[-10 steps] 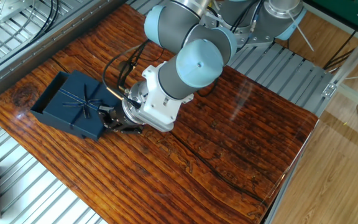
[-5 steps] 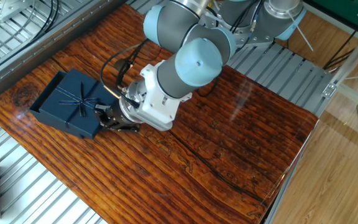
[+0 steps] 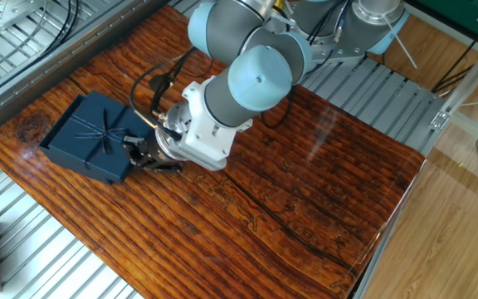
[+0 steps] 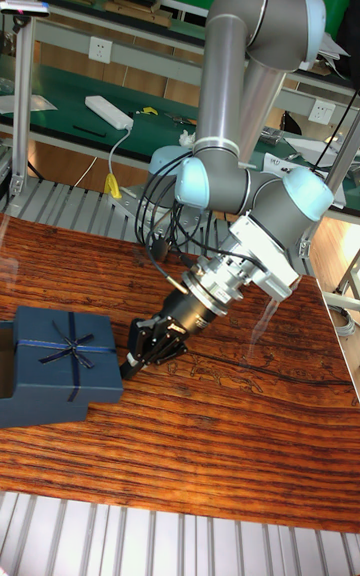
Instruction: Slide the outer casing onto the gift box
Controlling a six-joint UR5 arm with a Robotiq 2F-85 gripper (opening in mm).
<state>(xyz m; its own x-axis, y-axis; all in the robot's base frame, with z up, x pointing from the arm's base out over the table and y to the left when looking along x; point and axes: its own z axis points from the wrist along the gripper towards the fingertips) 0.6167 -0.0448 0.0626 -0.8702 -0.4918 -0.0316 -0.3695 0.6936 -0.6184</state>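
Observation:
The outer casing (image 3: 98, 141), a navy lid with a thin ribbon cross and bow, lies at the table's left end. It also shows in the tall fixed view (image 4: 68, 354). The gift box (image 3: 55, 137) is the same navy. Only a narrow part of it sticks out of the casing's far left end (image 4: 5, 336); its lower side also shows beneath the casing. My gripper (image 3: 133, 156) is low at the casing's right edge, fingertips together and touching that side (image 4: 130, 361), with nothing between them.
The wooden table (image 3: 289, 208) is edged by ribbed metal rails on the left and front. A thin cable loops from my wrist above the casing. In the tall fixed view a bench with a white power strip (image 4: 108, 113) stands behind the table.
My gripper has moved left along the table with the casing ahead of it. The casing has slid further over the gift box, so less of the box sticks out.

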